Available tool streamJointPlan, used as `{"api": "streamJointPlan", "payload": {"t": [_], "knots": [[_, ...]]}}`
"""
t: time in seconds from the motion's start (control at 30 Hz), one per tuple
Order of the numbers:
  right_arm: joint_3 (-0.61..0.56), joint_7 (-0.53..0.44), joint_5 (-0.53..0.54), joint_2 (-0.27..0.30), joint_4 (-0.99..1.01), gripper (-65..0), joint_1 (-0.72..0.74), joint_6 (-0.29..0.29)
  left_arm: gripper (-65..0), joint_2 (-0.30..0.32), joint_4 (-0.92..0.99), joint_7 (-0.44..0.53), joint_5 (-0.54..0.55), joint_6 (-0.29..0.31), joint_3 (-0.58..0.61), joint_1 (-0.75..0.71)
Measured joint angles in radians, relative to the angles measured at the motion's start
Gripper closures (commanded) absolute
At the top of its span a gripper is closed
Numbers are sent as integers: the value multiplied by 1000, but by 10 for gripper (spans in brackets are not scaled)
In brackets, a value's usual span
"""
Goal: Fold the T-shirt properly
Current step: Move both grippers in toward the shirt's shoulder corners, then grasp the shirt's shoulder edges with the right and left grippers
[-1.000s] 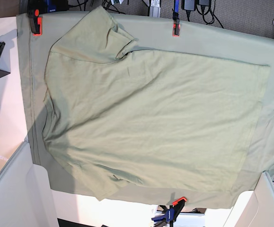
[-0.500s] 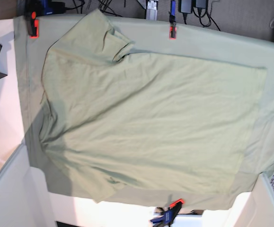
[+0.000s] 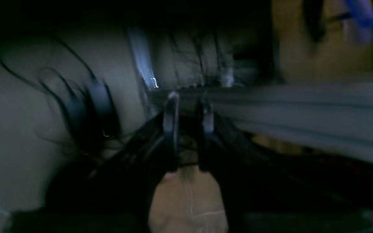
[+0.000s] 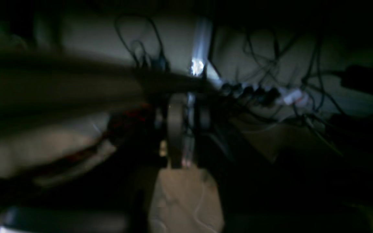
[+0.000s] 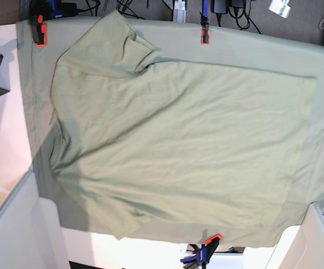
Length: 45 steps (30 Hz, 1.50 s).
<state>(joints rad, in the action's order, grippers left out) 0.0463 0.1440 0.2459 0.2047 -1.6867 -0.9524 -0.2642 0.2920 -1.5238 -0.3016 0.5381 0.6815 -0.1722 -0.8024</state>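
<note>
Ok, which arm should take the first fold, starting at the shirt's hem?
Left, probably: the hem of the T-shirt lies on that arm's side, fairly flat; the sleeves and creases are on the right arm's side.

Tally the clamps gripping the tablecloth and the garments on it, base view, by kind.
Clamps: 3, top left, top middle, bottom
T-shirts: 1, pale green
Total: 4

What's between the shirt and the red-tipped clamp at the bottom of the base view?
Just a strip of the tablecloth, between the lower edge of the shirt and the clamp; the base view shows it.
</note>
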Motion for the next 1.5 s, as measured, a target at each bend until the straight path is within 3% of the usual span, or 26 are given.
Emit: {"api": "streamJointPlan", "payload": {"t": [0.27,0.37,0.43,0.5,0.73,0.9,1.1,1.33,1.5], "knots": [[129,9,81,0,-197,-70,-40,-2,-91,49,-222,-13,56,1,-109,-103],[171,11,138,0,-209,-190,-17,0,-129,50,-236,-51,104,0,-143,-103],[199,42,231,0,-213,-293,2,34,-223,49,-243,-118,163,0,-166,-103],[227,106,295,-10,-215,-346,30,68,-309,49,-244,-168,225,0,-189,-104],[238,142,331,-47,-216,-347,131,76,-325,55,-246,-196,267,0,-232,-114],[238,165,338,-90,-216,-347,169,95,-325,108,-251,-196,267,0,-248,-115],[238,166,330,-135,-213,-347,186,118,-325,152,-251,-196,268,0,-248,-114],[238,137,323,-191,-144,-347,233,116,-325,154,-251,-185,274,0,-282,-102],[224,131,333,-203,-112,-347,268,115,-329,193,-251,-200,274,0,-284,-43]]}}
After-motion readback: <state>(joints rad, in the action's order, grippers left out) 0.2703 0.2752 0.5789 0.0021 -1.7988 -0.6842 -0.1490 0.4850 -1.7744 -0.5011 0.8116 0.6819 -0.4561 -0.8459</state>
